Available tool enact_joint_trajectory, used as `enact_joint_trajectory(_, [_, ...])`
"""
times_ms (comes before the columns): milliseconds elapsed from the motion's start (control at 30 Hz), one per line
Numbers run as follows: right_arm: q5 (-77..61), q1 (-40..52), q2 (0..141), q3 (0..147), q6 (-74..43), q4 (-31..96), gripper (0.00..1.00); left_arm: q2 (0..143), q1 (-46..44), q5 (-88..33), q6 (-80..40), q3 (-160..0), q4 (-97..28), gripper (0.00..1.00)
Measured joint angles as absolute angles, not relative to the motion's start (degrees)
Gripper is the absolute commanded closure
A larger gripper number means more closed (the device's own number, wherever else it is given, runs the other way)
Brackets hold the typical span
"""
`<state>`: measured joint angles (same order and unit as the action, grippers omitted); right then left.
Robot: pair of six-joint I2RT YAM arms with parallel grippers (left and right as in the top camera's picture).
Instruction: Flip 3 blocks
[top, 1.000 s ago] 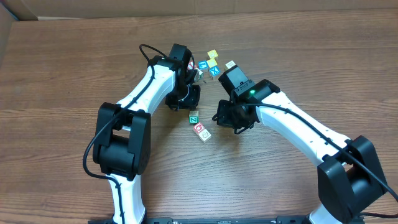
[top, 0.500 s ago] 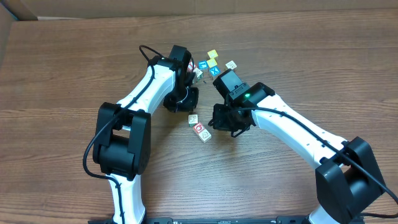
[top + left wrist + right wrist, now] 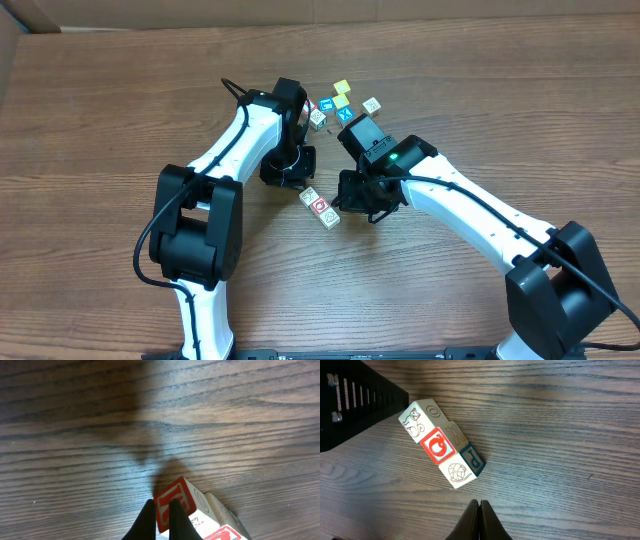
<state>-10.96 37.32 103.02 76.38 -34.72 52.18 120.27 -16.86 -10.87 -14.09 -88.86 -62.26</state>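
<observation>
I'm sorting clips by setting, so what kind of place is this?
Probably a robotics lab or test bench: a white left arm and right arm work at a wood-grain table with small letter blocks, and what looks like cardboard lines the far edge.

A brown wood-grain tabletop (image 3: 90, 120) fills nearly the whole overhead view, its dark streaks running left to right. Tan cardboard (image 3: 300, 10) stands along the far edge. The light is even, leaving soft shadows on the wood.
</observation>
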Motion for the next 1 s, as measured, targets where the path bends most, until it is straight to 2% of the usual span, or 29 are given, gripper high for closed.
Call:
enact_joint_trajectory(300, [-10.94, 37.32, 103.02, 76.38, -34.72, 52.71, 0.96, 120.27, -16.84, -9.26, -16.03, -88.86, -61.28, 0.96])
enact_joint_trajectory(733, [-10.33, 37.32, 103.02, 76.38, -34.7, 52.69, 0.96, 120.27, -13.74, -4.1, -20.91, -91.26, -73.6, 0.96])
enact_joint_trajectory(1000, [-10.07, 37.32, 103.02, 76.38, -34.68, 52.73, 0.96, 120.27, -15.79, -6.15, -21.08, -89.65, -74.08, 0.96])
